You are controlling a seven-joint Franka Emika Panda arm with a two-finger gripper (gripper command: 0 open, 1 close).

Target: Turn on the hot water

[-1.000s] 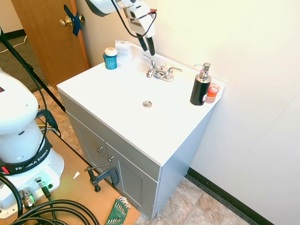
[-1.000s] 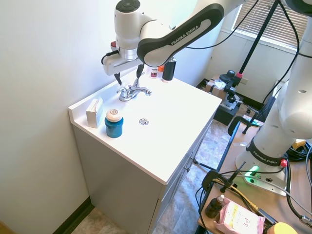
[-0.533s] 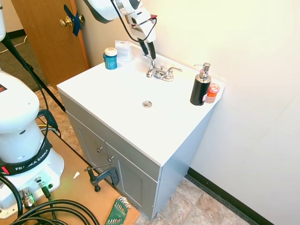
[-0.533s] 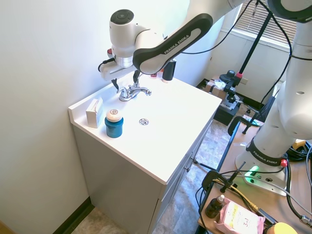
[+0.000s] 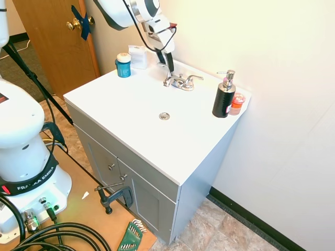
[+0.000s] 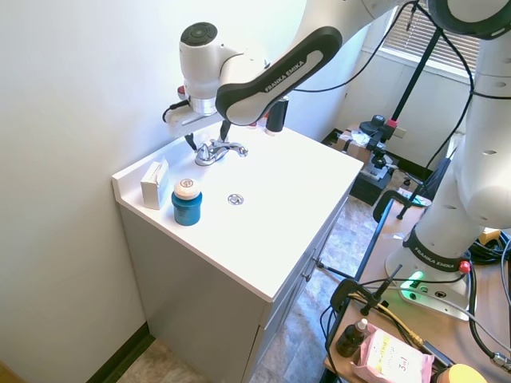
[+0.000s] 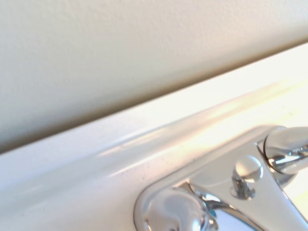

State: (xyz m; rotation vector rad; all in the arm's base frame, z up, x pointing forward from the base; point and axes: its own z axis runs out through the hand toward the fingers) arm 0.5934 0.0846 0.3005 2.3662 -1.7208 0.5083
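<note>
Pincer [image 6: 206,137] hangs low over the back of the faucet [image 5: 178,80], fingers spread apart and pointing down, with nothing between them. In the second exterior view one dark finger stands on the wall side of the faucet and the other just past it toward the basin, so the hot water handle [image 5: 166,68], the slim chrome lever on the faucet's left wing, sits about between them. Whether a finger already touches the lever cannot be told from these views. The wrist view shows the chrome base plate and knobs close up against the sink top's back ledge, which fits a very near approach.

The step in hand looks like the final lining-up on the lever, before any push. The next move likely calls for a small drop or sideways nudge so one finger bears on the lever, then a sweep to swing it; the matching right lever [image 5: 194,79] and the short spout are close by, so the contact must stay on the left wing.

Farther out on the white sink top stand a teal jar [image 5: 123,65], a small white box [image 5: 138,56] and a black soap pump [image 5: 224,95]; the drain [image 5: 164,116] lies in front.
</note>
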